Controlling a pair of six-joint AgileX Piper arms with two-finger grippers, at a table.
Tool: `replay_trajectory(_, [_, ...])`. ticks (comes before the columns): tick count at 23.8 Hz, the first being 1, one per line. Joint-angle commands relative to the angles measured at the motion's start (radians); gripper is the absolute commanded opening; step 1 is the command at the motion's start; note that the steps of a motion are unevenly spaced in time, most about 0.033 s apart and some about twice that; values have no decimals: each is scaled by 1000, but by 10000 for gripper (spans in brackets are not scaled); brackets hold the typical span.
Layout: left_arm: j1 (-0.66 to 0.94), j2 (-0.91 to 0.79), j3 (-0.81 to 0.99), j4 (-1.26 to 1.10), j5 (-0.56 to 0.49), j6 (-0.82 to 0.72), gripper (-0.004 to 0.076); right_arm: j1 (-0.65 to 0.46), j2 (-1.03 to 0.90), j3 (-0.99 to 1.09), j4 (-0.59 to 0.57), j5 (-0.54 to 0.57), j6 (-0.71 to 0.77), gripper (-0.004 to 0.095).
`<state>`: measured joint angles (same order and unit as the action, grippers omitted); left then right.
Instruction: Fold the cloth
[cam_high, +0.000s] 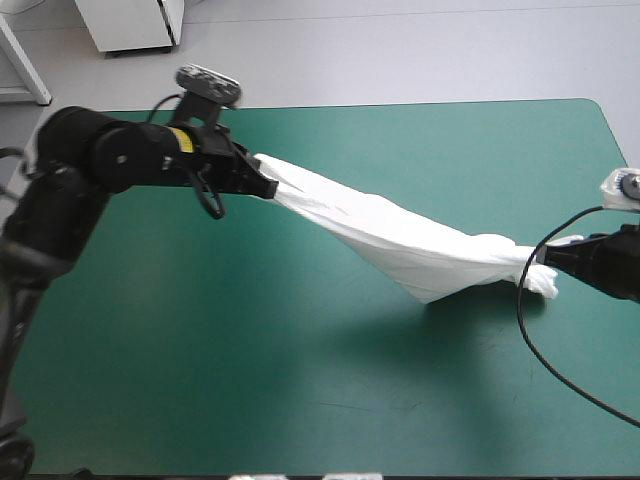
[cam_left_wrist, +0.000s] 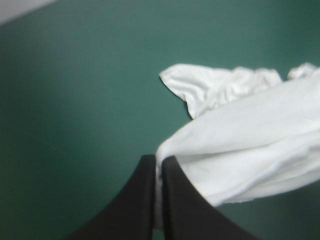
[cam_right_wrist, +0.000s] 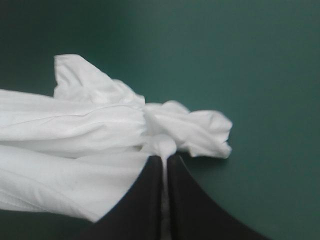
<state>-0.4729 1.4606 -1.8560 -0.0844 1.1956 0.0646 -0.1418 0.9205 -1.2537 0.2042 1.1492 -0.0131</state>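
The white T-shirt (cam_high: 400, 240) hangs stretched in a long band above the teal-green table, its lower fold sagging toward the cover. My left gripper (cam_high: 268, 186) holds its far-left end, fingers all but shut with cloth between them. My right gripper (cam_high: 540, 262) pinches the bunched right end near the table's right edge. In the left wrist view the T-shirt (cam_left_wrist: 250, 145) spreads ahead of the left gripper (cam_left_wrist: 159, 162). In the right wrist view a crumpled knot of T-shirt (cam_right_wrist: 100, 135) sits at the tips of the right gripper (cam_right_wrist: 164, 160).
The teal-green table (cam_high: 250, 380) lies bare in front of and behind the stretched shirt. A white cabinet (cam_high: 130, 25) stands on the floor beyond the table's far edge.
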Motion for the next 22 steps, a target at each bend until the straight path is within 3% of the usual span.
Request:
replay_trajectory(1, [-1,-181,-29,31,-120,-39,-10,57,-12,-179,27,-49,-51,-17])
replay_trajectory(6, [-1,-357,-36,-50,-293,-46,-10,115,-10,-497,6,-61,-84,-15])
replay_trajectory(10, [-1,-401,-108,-80,-423,-37,-10,115,-6,-643,6,-107,-101,-15])
replay_trajectory(17, [-1,-400,-330,-167,-507,81,-10,115,64,-931,54,-149,-130,-15])
replay_trajectory(22, [-1,-400,-410,-240,-504,139,-10,115,115,-1114,83,-176,-132,-15])
